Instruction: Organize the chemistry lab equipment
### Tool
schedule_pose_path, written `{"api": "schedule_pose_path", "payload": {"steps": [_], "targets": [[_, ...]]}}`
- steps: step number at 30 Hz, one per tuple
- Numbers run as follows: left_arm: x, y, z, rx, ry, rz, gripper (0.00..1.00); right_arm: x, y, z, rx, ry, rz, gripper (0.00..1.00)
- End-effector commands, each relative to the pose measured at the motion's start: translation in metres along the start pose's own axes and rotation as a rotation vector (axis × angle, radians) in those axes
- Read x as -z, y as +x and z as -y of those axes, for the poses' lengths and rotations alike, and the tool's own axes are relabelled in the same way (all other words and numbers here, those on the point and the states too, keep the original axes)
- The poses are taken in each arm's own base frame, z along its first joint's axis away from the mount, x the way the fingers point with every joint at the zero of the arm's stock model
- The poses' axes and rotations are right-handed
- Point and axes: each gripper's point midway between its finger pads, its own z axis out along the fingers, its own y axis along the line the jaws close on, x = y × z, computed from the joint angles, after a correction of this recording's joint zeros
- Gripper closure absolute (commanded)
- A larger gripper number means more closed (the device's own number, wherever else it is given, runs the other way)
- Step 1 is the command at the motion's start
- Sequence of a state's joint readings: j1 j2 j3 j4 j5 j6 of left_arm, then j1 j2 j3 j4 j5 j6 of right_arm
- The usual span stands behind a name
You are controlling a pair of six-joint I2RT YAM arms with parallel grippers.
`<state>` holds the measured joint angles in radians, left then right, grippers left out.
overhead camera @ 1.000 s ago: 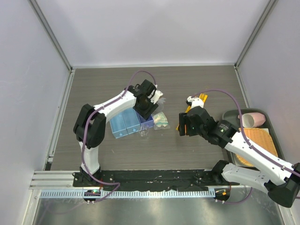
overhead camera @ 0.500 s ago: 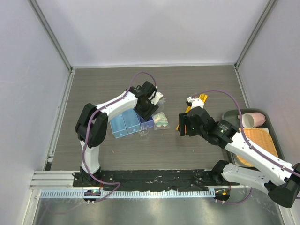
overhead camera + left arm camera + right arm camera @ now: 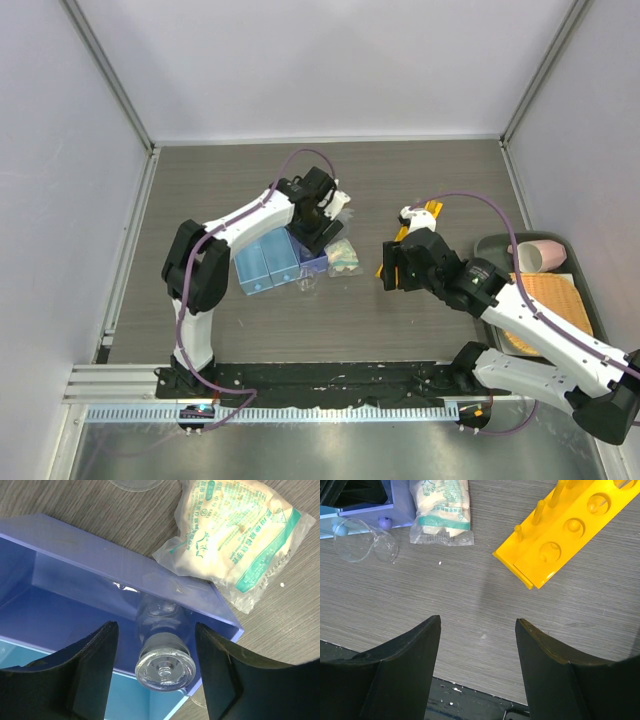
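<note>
We saw a small clear bottle [image 3: 165, 666] standing in the purple compartment of a blue box [image 3: 90, 570], close to the compartment's corner. Just outside that corner a packet [image 3: 235, 535] of beige stuff lay flat on the table [image 3: 470, 590]. Its green print showed characters too small for us to read. A clear glass vessel sat near the box's front edge. The yellow rack [image 3: 567, 532], with its round holes, lay well off to the right of the packet.

The left gripper [image 3: 155, 627] hung over the bottle with its fingers spread, one on each side and a gap to both. That arm stretched forward, wrist bent down over the box. The right gripper [image 3: 477, 620] pointed down at bare table between packet and rack, fingers apart and gripping nothing.
</note>
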<state>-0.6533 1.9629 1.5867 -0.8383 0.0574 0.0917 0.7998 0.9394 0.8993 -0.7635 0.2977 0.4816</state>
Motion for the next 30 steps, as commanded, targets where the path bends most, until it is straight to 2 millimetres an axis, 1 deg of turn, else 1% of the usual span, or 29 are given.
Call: {"api": "schedule_pose_path", "payload": {"steps": [1, 4, 6, 7, 8, 10, 12, 13, 15, 16, 19, 20, 21, 22, 24, 25, 27, 28, 29, 30], "targets": [[0.009, -0.009, 0.003, -0.021, 0.02, 0.012, 0.33, 0.005, -0.013, -0.003, -0.02, -0.015, 0.063, 0.33], [0.012, -0.01, 0.002, -0.019, 0.014, 0.009, 0.33, 0.006, -0.012, -0.002, -0.02, -0.014, 0.064, 0.33], [0.017, -0.015, 0.001, -0.018, 0.007, 0.017, 0.33, 0.007, -0.013, -0.002, -0.022, -0.015, 0.068, 0.33], [0.018, -0.013, 0.001, -0.018, 0.008, 0.007, 0.33, 0.007, -0.013, -0.002, -0.021, -0.014, 0.067, 0.33], [0.026, -0.019, 0.001, -0.022, 0.003, 0.024, 0.33, 0.007, -0.014, -0.002, -0.019, -0.015, 0.068, 0.33], [0.035, -0.021, -0.001, -0.022, -0.009, 0.026, 0.33, 0.008, -0.016, -0.003, -0.021, -0.017, 0.073, 0.33], [0.051, -0.03, -0.002, -0.026, -0.021, 0.059, 0.33, 0.008, -0.017, -0.003, -0.019, -0.017, 0.073, 0.33], [0.058, -0.028, -0.001, -0.026, -0.024, 0.055, 0.33, 0.008, -0.017, -0.004, -0.02, -0.023, 0.074, 0.33], [0.072, -0.033, -0.001, -0.025, -0.036, 0.077, 0.33, 0.008, -0.018, -0.005, -0.021, -0.024, 0.076, 0.33], [0.082, -0.032, 0.0, -0.018, -0.041, 0.085, 0.33, 0.008, -0.018, -0.005, -0.021, -0.028, 0.076, 0.33], [0.102, -0.032, 0.001, 0.028, -0.07, 0.099, 0.33, 0.009, -0.02, -0.005, -0.02, -0.028, 0.083, 0.33], [0.107, -0.028, -0.003, 0.048, -0.102, 0.094, 0.34, 0.009, -0.02, -0.005, -0.02, -0.028, 0.083, 0.33], [0.109, -0.024, -0.002, 0.061, -0.104, 0.084, 0.35, 0.01, -0.021, -0.006, -0.02, -0.029, 0.085, 0.33], [0.112, -0.019, 0.004, 0.124, -0.107, 0.082, 0.36, 0.01, -0.022, -0.006, -0.019, -0.03, 0.087, 0.33], [0.114, -0.011, 0.007, 0.186, -0.129, 0.076, 0.36, 0.013, -0.023, -0.006, -0.02, -0.034, 0.091, 0.33], [0.117, -0.003, 0.013, 0.255, -0.143, 0.078, 0.36, 0.014, -0.024, -0.006, -0.022, -0.038, 0.095, 0.33], [0.117, 0.005, 0.014, 0.331, -0.184, 0.087, 0.36, 0.017, -0.024, -0.007, -0.028, -0.048, 0.101, 0.33], [0.11, 0.017, 0.018, 0.378, -0.19, 0.062, 0.37, 0.018, -0.024, -0.007, -0.032, -0.051, 0.102, 0.33], [0.115, 0.02, 0.021, 0.469, -0.188, 0.087, 0.39, 0.019, -0.024, -0.007, -0.033, -0.055, 0.1, 0.33], [0.111, 0.023, 0.024, 0.514, -0.182, 0.091, 0.43, 0.021, -0.024, -0.007, -0.036, -0.06, 0.102, 0.33]]}}
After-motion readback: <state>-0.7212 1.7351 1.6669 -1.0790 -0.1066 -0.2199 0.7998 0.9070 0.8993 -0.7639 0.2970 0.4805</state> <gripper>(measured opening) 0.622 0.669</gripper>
